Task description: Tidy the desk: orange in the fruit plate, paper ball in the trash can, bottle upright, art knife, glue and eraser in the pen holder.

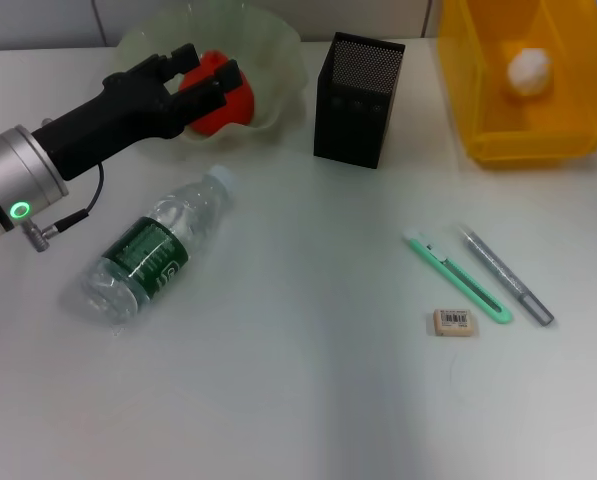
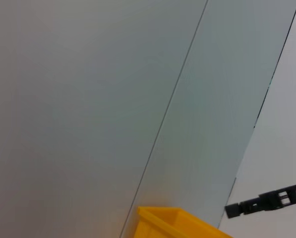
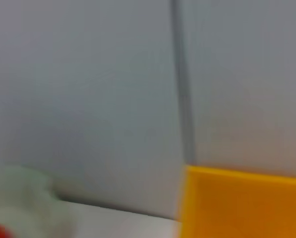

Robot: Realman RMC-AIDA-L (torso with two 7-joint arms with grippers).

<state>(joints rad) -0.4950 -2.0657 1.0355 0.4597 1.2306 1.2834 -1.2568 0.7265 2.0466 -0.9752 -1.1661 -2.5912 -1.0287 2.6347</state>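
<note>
The orange [image 1: 226, 108] lies in the pale green fruit plate [image 1: 278, 60] at the back left. My left gripper [image 1: 206, 68] is held level well above the table, fingers open and pointing sideways. The clear bottle [image 1: 153, 250] with a green label lies on its side at the left. The green art knife [image 1: 458, 277], the grey glue pen [image 1: 505, 273] and the eraser [image 1: 453, 322] lie at the right front. The black mesh pen holder [image 1: 356, 98] stands at the back centre. The white paper ball [image 1: 529, 68] sits in the yellow trash can [image 1: 523, 145]. The right gripper shows only in the left wrist view.
The yellow trash can also shows in the left wrist view [image 2: 177, 223] and the right wrist view [image 3: 242, 203], against a grey wall. The white desk top runs open along the front between the bottle and the eraser.
</note>
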